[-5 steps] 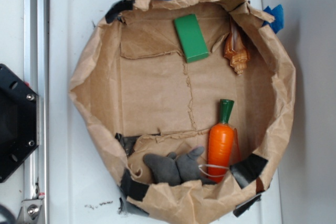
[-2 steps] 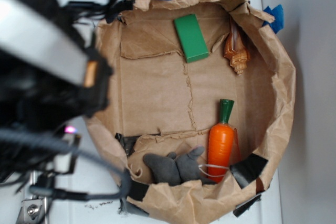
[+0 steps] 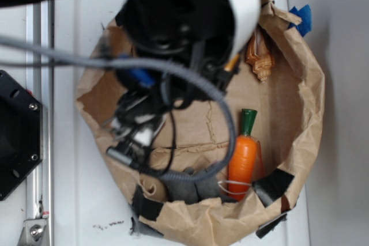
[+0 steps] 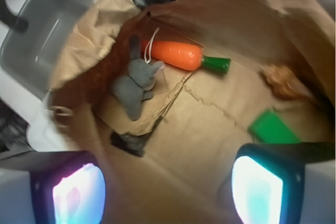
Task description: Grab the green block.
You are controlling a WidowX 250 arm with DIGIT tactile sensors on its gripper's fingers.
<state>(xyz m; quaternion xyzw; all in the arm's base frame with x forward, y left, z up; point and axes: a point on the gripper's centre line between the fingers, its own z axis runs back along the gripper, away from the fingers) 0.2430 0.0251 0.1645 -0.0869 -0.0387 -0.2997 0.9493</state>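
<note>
In the wrist view the flat green block (image 4: 273,128) lies on the paper floor of the bag, just above my right fingertip (image 4: 260,190). My gripper (image 4: 168,192) is open and empty, its two glowing fingers far apart over bare paper. In the exterior view my arm (image 3: 179,21) hangs over the bag's upper left and hides the green block and the gripper itself.
A brown paper bag (image 3: 314,102) forms a walled basin. Inside lie an orange toy carrot (image 3: 242,156) with a green top, a grey cloth toy (image 4: 135,81) and a brown shell-like item (image 3: 259,56). Black tape (image 4: 128,142) marks the floor. A black base (image 3: 14,136) stands at the left.
My arm has swung from the left edge over the bag's upper part. It now covers the green block in the exterior view. The objects in the bag have not moved.
</note>
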